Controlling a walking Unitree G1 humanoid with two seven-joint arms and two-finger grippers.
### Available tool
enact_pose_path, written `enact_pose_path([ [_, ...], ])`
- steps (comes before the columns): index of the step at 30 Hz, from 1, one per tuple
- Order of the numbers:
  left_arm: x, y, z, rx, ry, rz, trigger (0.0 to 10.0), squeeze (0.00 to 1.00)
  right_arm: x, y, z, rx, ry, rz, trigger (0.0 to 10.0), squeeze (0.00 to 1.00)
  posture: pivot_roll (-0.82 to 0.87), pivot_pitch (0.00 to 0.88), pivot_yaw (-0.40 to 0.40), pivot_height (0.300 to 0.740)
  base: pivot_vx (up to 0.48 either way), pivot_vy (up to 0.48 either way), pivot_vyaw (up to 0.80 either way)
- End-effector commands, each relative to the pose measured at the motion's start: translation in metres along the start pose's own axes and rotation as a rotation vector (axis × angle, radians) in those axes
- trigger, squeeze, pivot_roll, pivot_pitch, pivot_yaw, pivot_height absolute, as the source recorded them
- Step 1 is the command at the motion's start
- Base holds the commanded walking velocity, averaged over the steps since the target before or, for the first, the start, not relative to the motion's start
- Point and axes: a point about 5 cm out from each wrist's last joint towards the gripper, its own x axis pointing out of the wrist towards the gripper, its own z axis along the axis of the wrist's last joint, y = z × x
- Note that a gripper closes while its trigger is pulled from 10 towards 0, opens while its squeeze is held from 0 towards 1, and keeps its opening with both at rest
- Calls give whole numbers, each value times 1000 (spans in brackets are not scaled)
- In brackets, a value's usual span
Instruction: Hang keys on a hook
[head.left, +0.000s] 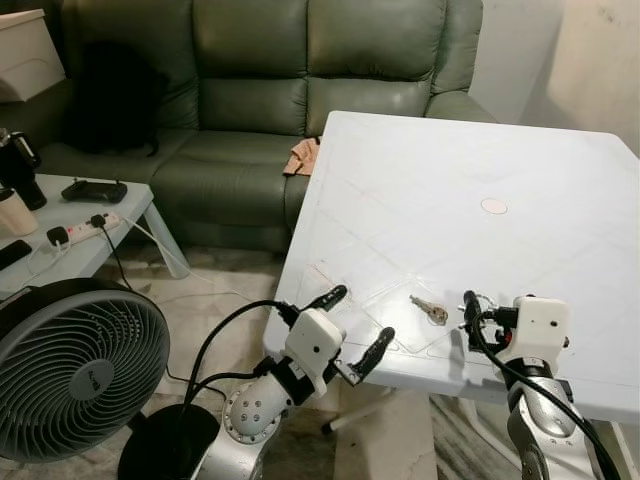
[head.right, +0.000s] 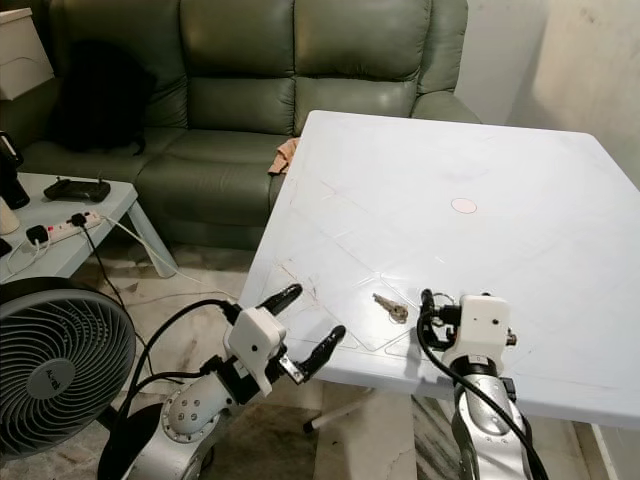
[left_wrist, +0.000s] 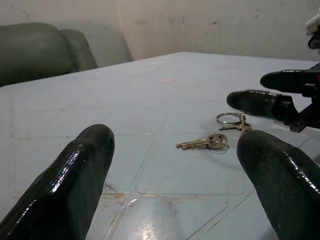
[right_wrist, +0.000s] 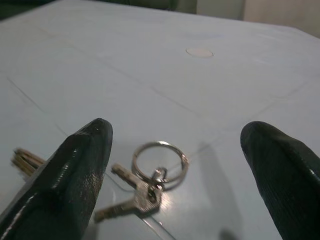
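Keys (head.left: 432, 310) lie on table (head.left: 480, 160) between spread right end effector (right_wrist: 175, 165) fingers

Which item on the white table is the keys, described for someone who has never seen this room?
Start at the white table in front of the green sofa and go to its near edge. There, between the left tool and the right tool, both open, lie the keys. They are the small metal bunch on a ring, unlike the flat round mark farther back.
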Motion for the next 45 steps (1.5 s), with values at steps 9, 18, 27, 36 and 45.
enact_pose_path([
  [9,-1,-2,2,-3,6,19,10000,0,6,1,4,-32,32,-5,10000,0,-41,29,-17,740,0,0,0],
  [18,-2,-1,2,-3,12,36,10000,0,11,11,-8,-55,100,-14,6157,0,-32,34,-21,740,0,0,0],
  [27,-3,-2,2,-5,19,50,10000,0,12,15,-18,-54,138,-23,4706,0,-27,47,-21,740,0,0,0],
  [36,-3,-1,2,0,24,57,10000,0,10,12,-21,-59,140,-32,1647,0,-29,50,-20,740,0,0,0],
  [45,-2,-1,3,3,22,62,10000,0,9,10,-19,-61,125,-39,1451,0,-33,50,-19,740,0,0,0],
])
